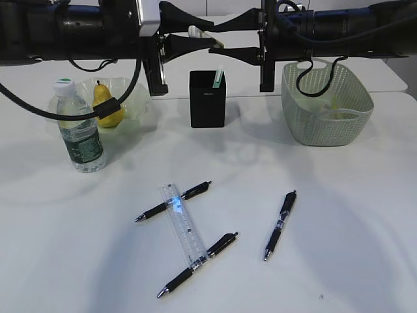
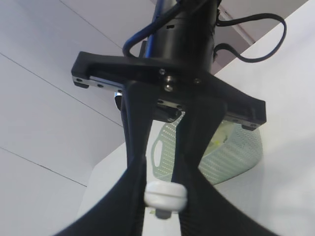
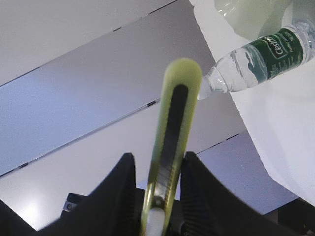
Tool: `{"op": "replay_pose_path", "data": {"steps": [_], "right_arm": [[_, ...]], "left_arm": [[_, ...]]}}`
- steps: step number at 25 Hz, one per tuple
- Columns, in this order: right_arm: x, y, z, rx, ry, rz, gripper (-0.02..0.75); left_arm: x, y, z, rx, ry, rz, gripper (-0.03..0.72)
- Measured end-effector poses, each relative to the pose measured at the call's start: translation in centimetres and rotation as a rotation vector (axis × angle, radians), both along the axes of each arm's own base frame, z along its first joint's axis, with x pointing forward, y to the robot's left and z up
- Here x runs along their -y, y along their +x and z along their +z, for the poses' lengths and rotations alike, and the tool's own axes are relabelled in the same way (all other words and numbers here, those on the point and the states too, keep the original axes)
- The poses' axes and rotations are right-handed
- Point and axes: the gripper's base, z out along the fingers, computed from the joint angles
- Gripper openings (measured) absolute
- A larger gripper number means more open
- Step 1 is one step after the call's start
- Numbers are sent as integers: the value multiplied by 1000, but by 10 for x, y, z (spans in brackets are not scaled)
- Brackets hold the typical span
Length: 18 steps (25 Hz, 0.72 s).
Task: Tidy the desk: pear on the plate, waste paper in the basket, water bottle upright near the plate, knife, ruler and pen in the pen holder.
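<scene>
The knife [image 1: 196, 30], yellow-green with a black slider and a white end, hangs high above the black pen holder [image 1: 208, 99]. My left gripper [image 1: 213, 34] is shut on its white end [image 2: 165, 195]. My right gripper [image 1: 210, 41] faces it, open; the knife [image 3: 174, 108] stands between its jaws with a gap on one side. The pear [image 1: 107, 104] lies in the pale green plate [image 1: 135, 98]. The water bottle [image 1: 79, 127] stands upright beside it. The clear ruler [image 1: 182, 226] lies across two black pens [image 1: 174, 201] [image 1: 197, 264]; a third pen [image 1: 280, 225] lies to the right.
The sage-green basket [image 1: 326, 101] stands at the back right with yellow waste paper [image 1: 335, 107] inside. A pale green-white item [image 1: 218, 77] sticks out of the pen holder. Both arms stretch across the top of the exterior view.
</scene>
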Motion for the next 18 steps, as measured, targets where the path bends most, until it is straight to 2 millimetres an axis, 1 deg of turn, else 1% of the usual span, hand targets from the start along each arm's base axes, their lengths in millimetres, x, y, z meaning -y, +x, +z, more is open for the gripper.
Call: {"op": "replay_pose_path", "data": {"steps": [8, 13, 18], "right_arm": [[0, 0, 0, 4, 0, 2, 271], [0, 0, 1, 3, 9, -2, 381], [0, 0, 1, 5, 10, -3, 407]], "left_arm": [[0, 0, 0, 0, 0, 0, 120], [0, 0, -1, -3, 3, 2, 118], [0, 1, -3, -8, 9, 5, 118]]}}
